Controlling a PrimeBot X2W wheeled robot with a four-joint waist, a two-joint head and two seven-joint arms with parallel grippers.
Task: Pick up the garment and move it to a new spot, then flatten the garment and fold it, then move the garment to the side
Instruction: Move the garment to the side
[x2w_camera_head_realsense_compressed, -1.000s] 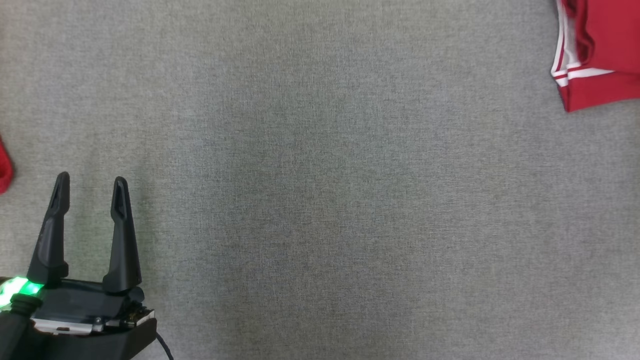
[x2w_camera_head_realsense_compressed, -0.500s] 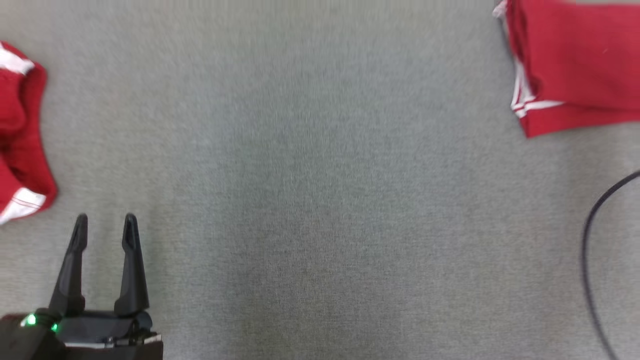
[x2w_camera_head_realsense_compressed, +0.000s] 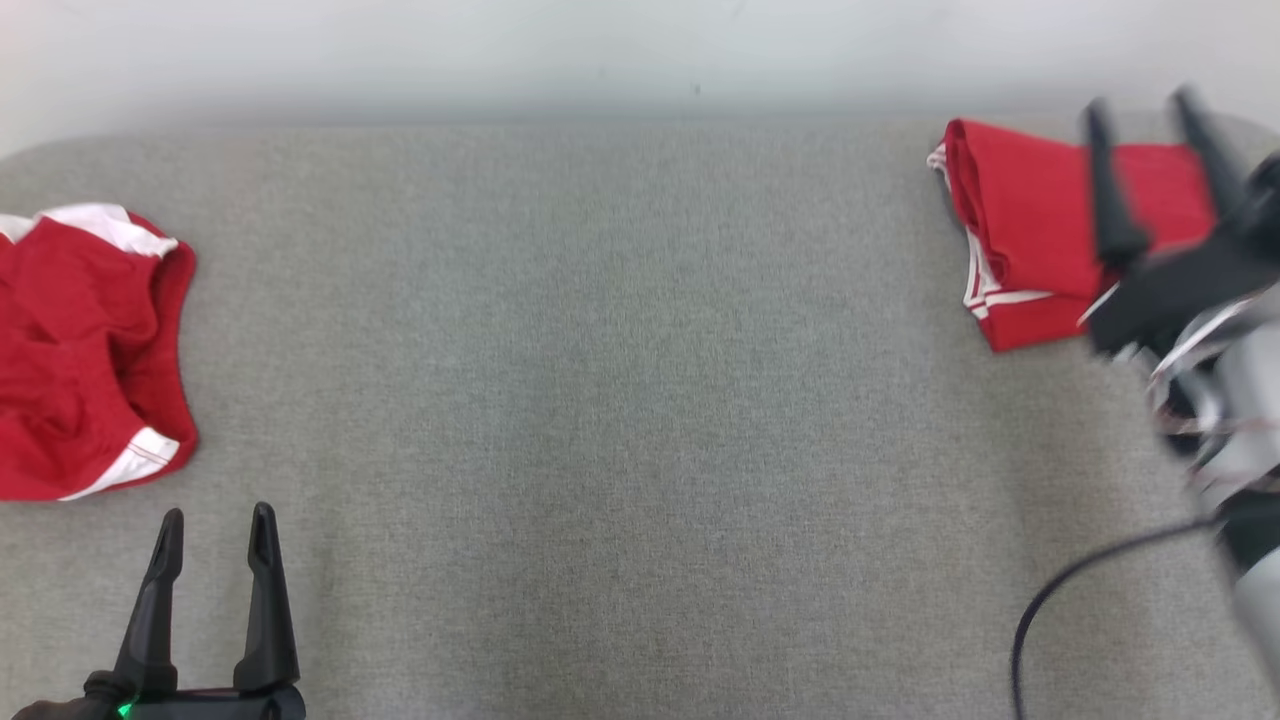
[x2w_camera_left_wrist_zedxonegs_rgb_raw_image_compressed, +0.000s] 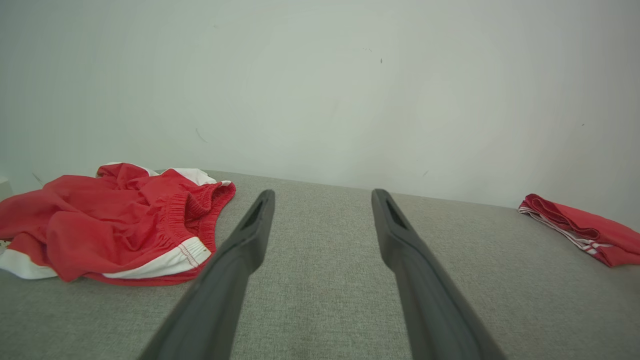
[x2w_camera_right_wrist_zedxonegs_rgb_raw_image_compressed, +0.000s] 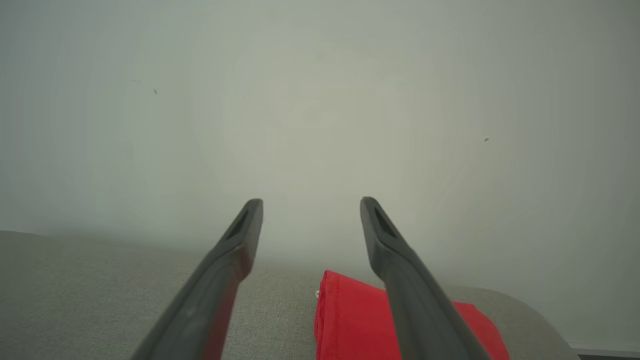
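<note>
A crumpled red garment with white trim (x2w_camera_head_realsense_compressed: 85, 350) lies at the left edge of the grey fabric-covered table (x2w_camera_head_realsense_compressed: 620, 400); the left wrist view has it (x2w_camera_left_wrist_zedxonegs_rgb_raw_image_compressed: 115, 220) left of the fingers. A folded red garment with white stripes (x2w_camera_head_realsense_compressed: 1030, 230) rests at the far right corner, seen small in the left wrist view (x2w_camera_left_wrist_zedxonegs_rgb_raw_image_compressed: 580, 230). My left gripper (x2w_camera_head_realsense_compressed: 217, 520) is open and empty at the lower left, a little below the crumpled garment and apart from it. My right gripper (x2w_camera_head_realsense_compressed: 1143, 105), blurred, is open above the folded garment (x2w_camera_right_wrist_zedxonegs_rgb_raw_image_compressed: 350, 320), holding nothing.
A pale wall (x2w_camera_head_realsense_compressed: 640, 50) runs right behind the table's far edge. A black cable (x2w_camera_head_realsense_compressed: 1060, 610) loops from the right arm over the table's lower right. The wide middle of the grey surface lies between the two garments.
The head camera has tilted up, bringing the wall, the table's far edge and both garments into the picture. My right gripper has come into view at the right. Both grippers stay open.
</note>
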